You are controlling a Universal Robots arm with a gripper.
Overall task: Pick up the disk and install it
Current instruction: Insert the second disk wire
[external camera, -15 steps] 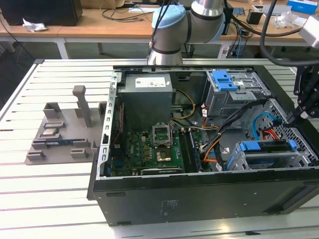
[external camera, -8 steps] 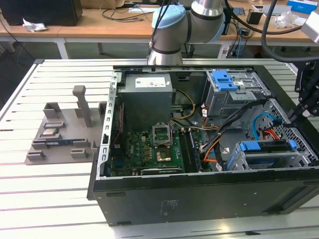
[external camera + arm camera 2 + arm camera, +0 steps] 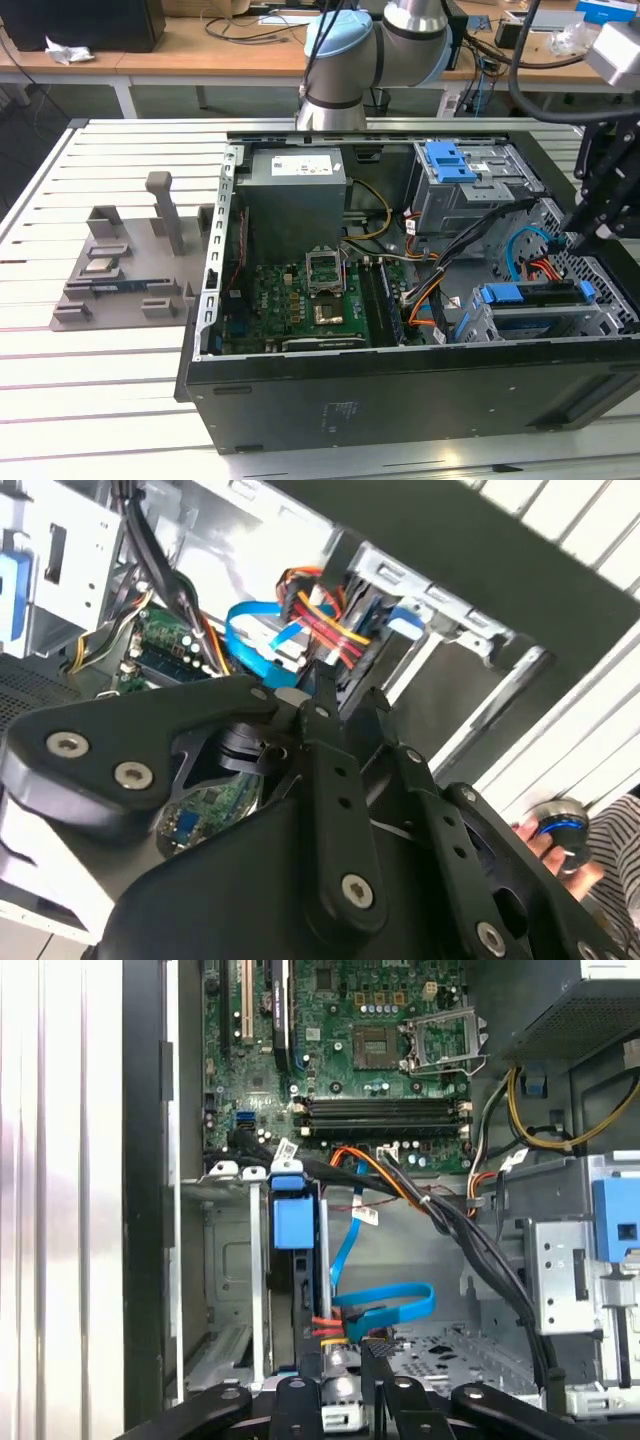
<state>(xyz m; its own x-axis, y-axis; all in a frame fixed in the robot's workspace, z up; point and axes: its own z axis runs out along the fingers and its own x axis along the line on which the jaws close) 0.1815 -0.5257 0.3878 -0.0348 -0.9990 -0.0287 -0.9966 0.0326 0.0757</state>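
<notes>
The disk (image 3: 535,318) lies in the drive cage (image 3: 600,325) at the near corner of the open computer case, on the exterior view's right, with its blue rails along the upper edge. In the first wrist view the disk (image 3: 301,1285) is edge-on between the cage walls, with a blue tab at its far end. Red, orange and blue cables (image 3: 345,1322) end at its near end. My gripper (image 3: 580,235) hangs over the case's wall just above that cabled end. In both wrist views the gripper (image 3: 340,1375) (image 3: 325,685) points at those connectors.
Inside the case are a grey power-supply box (image 3: 295,190), the green motherboard (image 3: 310,300) and an upper bay with a blue latch (image 3: 450,160). A grey fixture (image 3: 130,260) stands on the slatted table. A person's hand (image 3: 545,845) holds a round knob beside the case.
</notes>
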